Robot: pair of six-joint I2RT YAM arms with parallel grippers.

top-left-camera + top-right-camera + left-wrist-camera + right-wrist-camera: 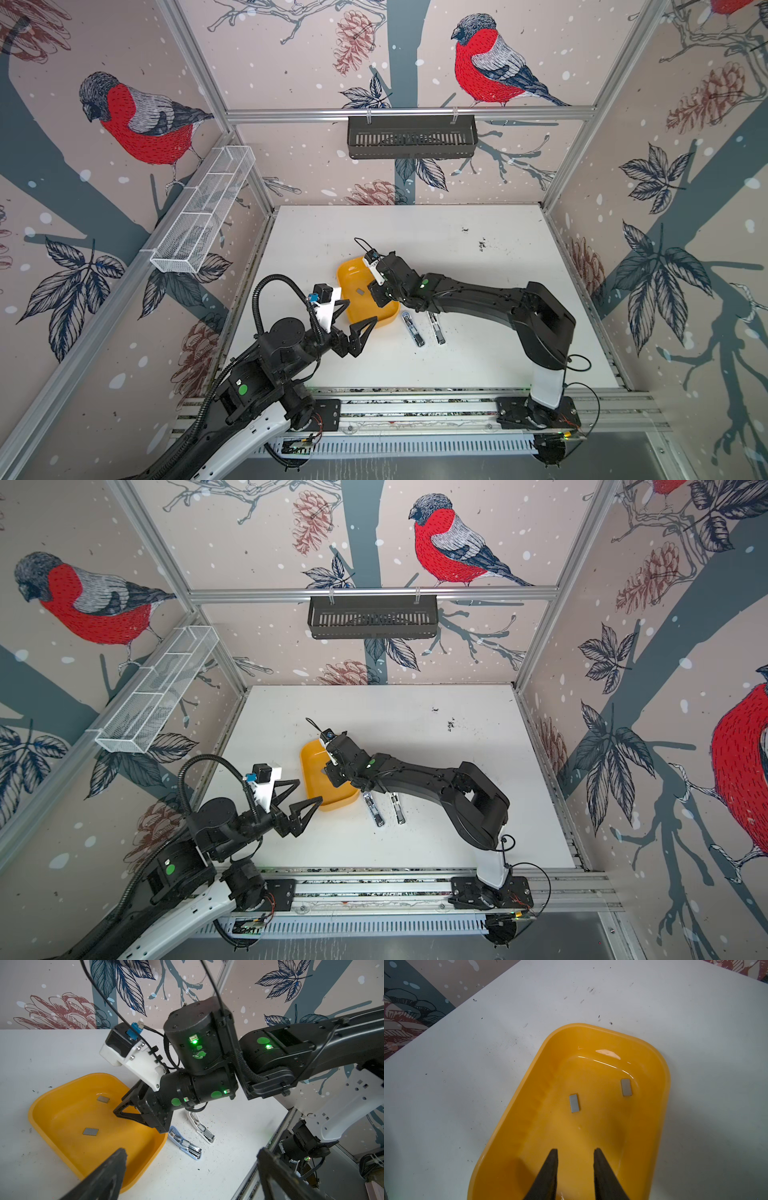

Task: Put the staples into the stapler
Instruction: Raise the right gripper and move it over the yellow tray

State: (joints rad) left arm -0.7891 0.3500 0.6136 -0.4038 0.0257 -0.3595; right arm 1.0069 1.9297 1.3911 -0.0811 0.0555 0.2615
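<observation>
Right gripper (575,1152) jaws narrow, nothing between them, over the yellow tray (660,1076). Two staples (574,1103) lie in it; in a top view just one strip (360,292) shows. Left gripper (360,311) is wide open high above the table. Staplers (412,329) lie beside the tray.

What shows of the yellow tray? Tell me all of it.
The yellow tray is a shallow, glossy, plastic-looking rounded rectangle with a raised rim. It sits flat on the white table. Inside lie the staples, two flat grey strips apart from each other. The right gripper hangs over its inside, open and empty, not touching the strips. The open left gripper is high above the table, not touching the tray. Two staplers lie close beside it.
</observation>
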